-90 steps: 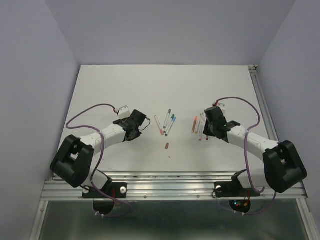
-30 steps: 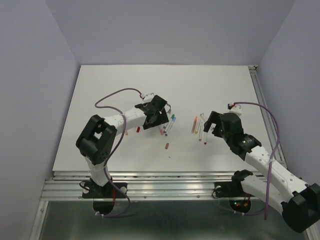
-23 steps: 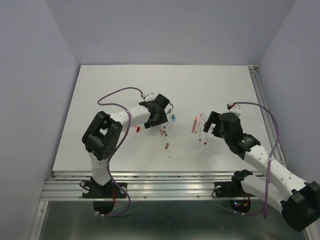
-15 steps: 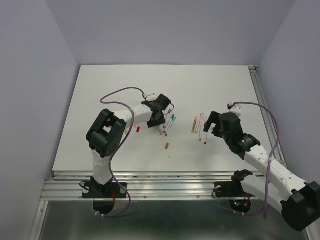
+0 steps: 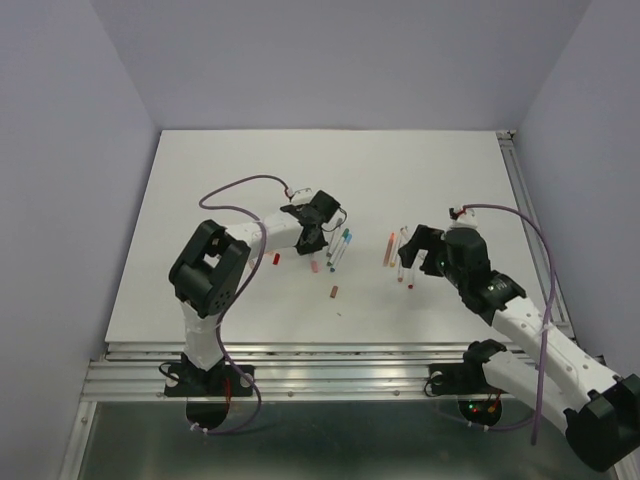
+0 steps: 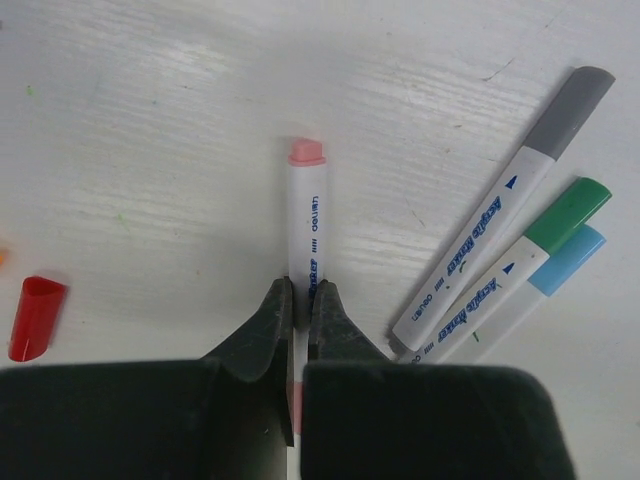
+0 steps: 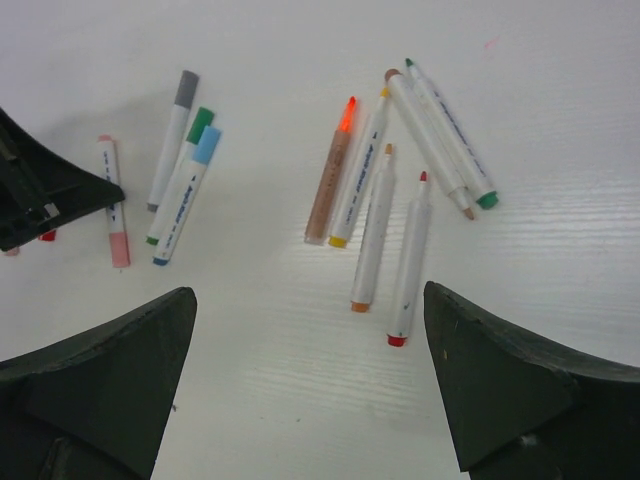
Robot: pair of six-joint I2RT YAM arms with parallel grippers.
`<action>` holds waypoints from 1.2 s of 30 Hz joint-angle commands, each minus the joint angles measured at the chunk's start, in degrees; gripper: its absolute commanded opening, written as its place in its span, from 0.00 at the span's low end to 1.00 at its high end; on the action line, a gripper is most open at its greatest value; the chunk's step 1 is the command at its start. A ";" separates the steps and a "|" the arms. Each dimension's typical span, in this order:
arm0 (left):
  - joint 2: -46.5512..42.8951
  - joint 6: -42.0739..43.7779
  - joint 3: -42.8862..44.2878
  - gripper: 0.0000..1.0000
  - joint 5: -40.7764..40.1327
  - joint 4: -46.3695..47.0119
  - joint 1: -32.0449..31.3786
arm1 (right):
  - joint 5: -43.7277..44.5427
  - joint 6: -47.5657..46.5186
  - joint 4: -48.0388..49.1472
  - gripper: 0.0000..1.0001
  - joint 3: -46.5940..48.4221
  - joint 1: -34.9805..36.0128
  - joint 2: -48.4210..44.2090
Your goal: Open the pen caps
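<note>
The white table (image 5: pixel 220 180) carries all items. The left arm (image 5: pixel 212 268) reaches to the table's middle; the right arm (image 5: pixel 520 320) stands right of centre. The left gripper (image 6: pixel 302 295) is pressed onto the white barrel of a pink-ended pen (image 6: pixel 306 220), pinching it between both fingers while the pen lies flat on the table. The right gripper (image 7: pixel 308 295) is spread wide and holds nothing (it hangs just near of the right-hand pens). A cluster of six uncapped pens (image 7: pixel 375 225) lies there, tips exposed, some crossing. Just right of the pinched pen lie three capped pens side by side, touching, bearing a grey cap (image 6: pixel 572 105), a green cap (image 6: pixel 568 213) and a blue cap (image 6: pixel 567 258). A loose red cap (image 6: pixel 35 317) lies apart, left of the left gripper.
</note>
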 commanded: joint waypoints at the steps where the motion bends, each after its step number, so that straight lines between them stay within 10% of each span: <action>1: -8.64 -0.42 -5.82 0.00 -1.68 1.45 0.33 | -10.52 -3.40 7.69 1.00 -2.62 -0.42 -2.23; 14: -42.30 -16.69 -23.24 0.00 -5.02 9.62 -7.13 | -40.41 5.88 25.16 1.00 -6.31 3.60 2.78; 21: -45.66 -20.73 -24.83 0.00 -5.29 9.45 -10.12 | -34.71 9.33 29.93 1.00 -1.94 18.19 3.82; 36: -42.33 -21.27 -23.60 0.00 -4.32 14.11 -15.75 | -18.81 13.99 25.11 0.93 5.46 25.24 14.64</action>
